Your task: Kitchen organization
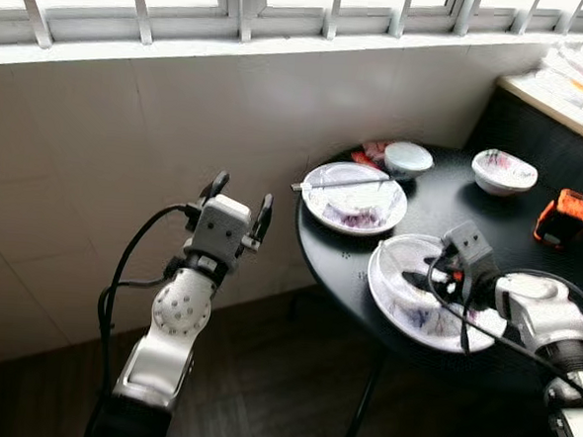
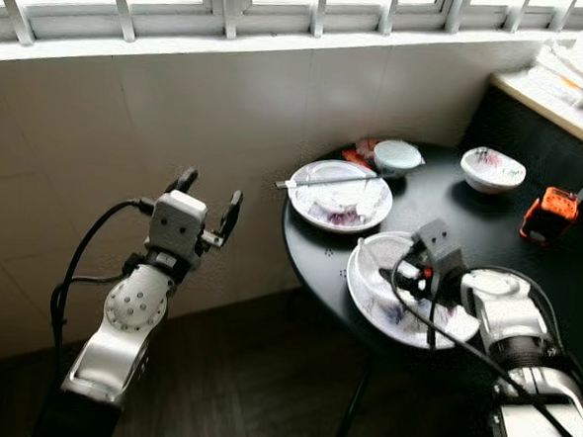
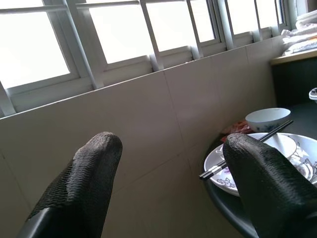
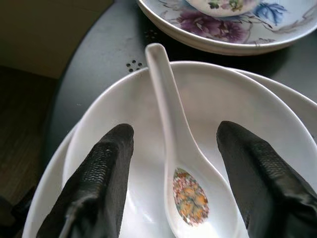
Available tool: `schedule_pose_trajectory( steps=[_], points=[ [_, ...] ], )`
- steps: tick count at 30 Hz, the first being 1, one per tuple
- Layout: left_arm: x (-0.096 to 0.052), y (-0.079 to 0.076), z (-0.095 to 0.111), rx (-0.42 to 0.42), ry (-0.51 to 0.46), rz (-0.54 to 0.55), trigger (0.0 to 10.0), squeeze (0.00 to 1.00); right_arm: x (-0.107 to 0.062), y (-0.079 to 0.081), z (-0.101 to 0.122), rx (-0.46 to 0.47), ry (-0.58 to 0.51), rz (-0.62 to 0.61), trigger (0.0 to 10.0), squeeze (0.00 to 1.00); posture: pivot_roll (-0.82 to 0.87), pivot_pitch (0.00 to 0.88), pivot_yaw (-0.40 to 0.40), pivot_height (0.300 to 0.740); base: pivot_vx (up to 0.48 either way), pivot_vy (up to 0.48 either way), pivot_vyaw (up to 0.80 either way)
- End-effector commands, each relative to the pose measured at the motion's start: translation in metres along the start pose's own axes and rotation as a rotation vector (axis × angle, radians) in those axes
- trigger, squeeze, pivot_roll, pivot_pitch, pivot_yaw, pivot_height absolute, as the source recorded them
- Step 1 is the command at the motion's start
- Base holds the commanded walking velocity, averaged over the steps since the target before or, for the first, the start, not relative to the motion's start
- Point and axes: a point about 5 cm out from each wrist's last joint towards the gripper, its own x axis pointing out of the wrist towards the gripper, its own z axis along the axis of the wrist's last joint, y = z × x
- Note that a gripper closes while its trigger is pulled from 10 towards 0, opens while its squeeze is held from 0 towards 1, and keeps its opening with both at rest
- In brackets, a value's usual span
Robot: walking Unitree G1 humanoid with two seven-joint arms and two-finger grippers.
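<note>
A white bowl [image 4: 257, 114] sits on a white plate [image 1: 397, 302] at the near edge of the round black table [image 1: 470, 215]. A white ceramic spoon [image 4: 181, 163] with a floral patch lies inside the bowl. My right gripper [image 1: 432, 272] hovers just above the bowl, open, with its fingers [image 4: 94, 183] on either side of the spoon handle and not touching it. Farther back, a floral plate [image 1: 354, 205] carries a pair of chopsticks [image 1: 343, 182]. My left gripper [image 1: 238, 203] is raised off the table in front of the tiled wall, open and holding nothing.
Two small bowls [image 1: 408, 158] [image 1: 504, 172] stand at the back of the table, with a red packet [image 1: 373, 151] beside the first. An orange tape measure [image 1: 564, 217] lies at the right. A barred window runs above the wall; a counter [image 1: 566, 102] stands at the far right.
</note>
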Motion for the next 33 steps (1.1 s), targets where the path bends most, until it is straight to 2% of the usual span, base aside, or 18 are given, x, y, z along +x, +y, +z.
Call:
schedule_pose_trajectory(
  steps=[1,6,10,15,23,33],
  points=[
    [0.002,-0.001,0.0,-0.003,0.006,0.003,10.0,0.0,0.003,0.0,0.006,-0.026,-0.002,0.01,10.0,0.0,0.06,0.0,-0.078,0.74,0.0,0.0,0.0],
    [0.002,-0.001,0.0,-0.002,0.005,0.007,10.0,0.0,0.011,0.003,0.007,-0.035,0.004,-0.004,10.0,0.0,0.07,0.0,-0.083,0.74,0.0,0.0,0.0],
    [0.001,0.001,0.0,0.004,0.007,0.016,10.0,0.0,0.018,0.004,0.013,-0.071,0.002,-0.072,10.0,0.0,0.09,0.0,-0.095,0.74,0.0,0.0,0.0],
    [0.0,0.004,0.0,0.006,0.012,0.029,10.0,0.0,0.02,0.004,0.011,-0.081,0.014,-0.092,10.0,0.0,0.1,0.0,-0.101,0.74,0.0,0.0,0.0],
    [0.0,0.0,0.0,-0.001,0.014,0.028,10.0,0.0,0.024,0.005,0.016,-0.066,-0.026,-0.118,10.0,0.0,0.09,0.0,-0.097,0.74,0.0,0.0,0.0],
    [0.001,0.0,0.0,0.0,0.016,0.024,10.0,0.0,0.033,0.015,0.015,-0.043,-0.045,-0.105,10.0,0.0,0.1,0.0,-0.097,0.74,0.0,0.0,0.0]
  ],
)
